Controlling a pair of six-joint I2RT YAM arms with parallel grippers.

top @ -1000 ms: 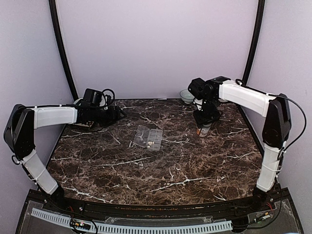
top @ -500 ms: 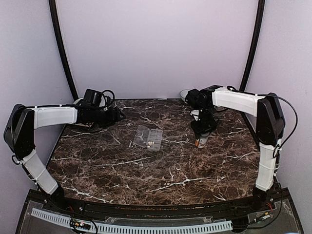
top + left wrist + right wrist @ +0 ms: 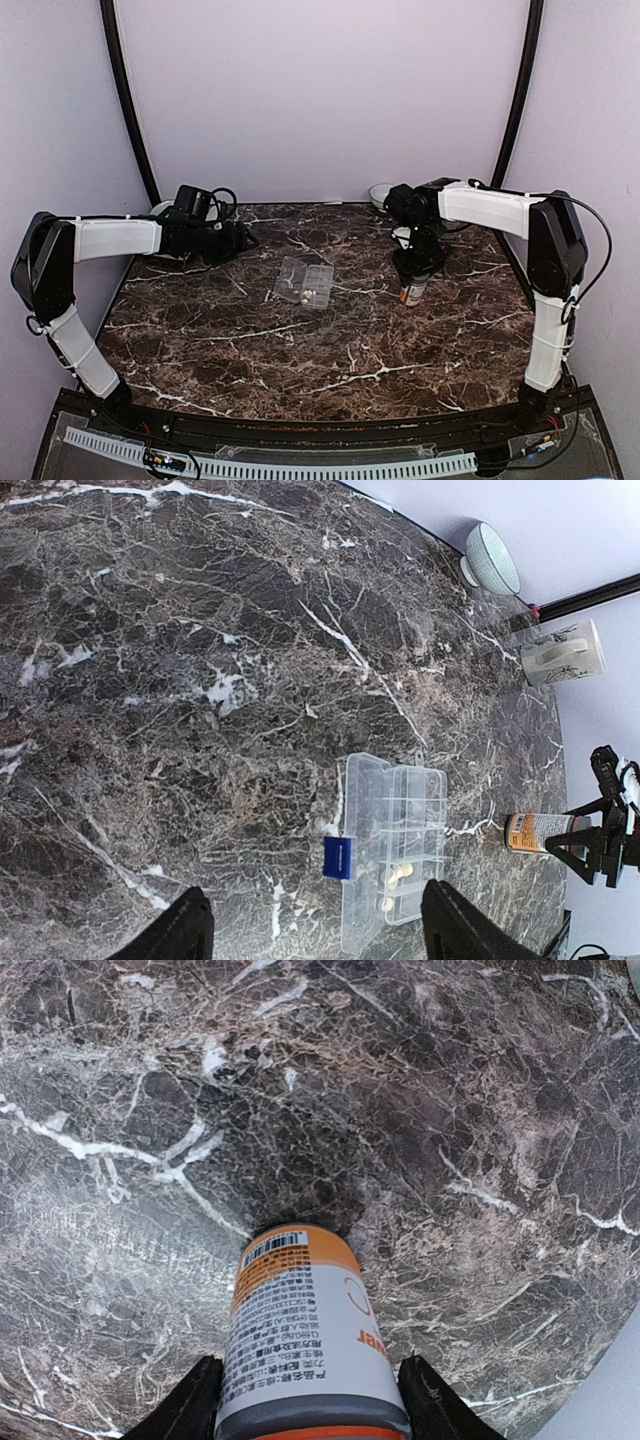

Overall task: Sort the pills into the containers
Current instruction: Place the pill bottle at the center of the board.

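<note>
The clear organizer box [image 3: 305, 282] lies open in the middle of the table, and its small containers [image 3: 415, 840] show in the left wrist view. A few pale pills [image 3: 398, 872] sit in compartments near one end. A white-and-orange bottle [image 3: 412, 292] stands upright on the marble to the right of the box. My right gripper [image 3: 413, 278] is over it, with a finger against each side of the bottle [image 3: 310, 1340]. My left gripper [image 3: 245, 238] hovers open at the back left, well away from the box, with nothing between its fingers [image 3: 185, 930].
A patterned bowl [image 3: 492, 558] and a cream mug [image 3: 563, 652] stand at the table's back right corner. The box's lid has a blue latch [image 3: 338, 857] on its outer edge. Dark marble lies between the left gripper and the box.
The right arm lowered the bottle and set it down on the marble. The left arm has barely shifted.
</note>
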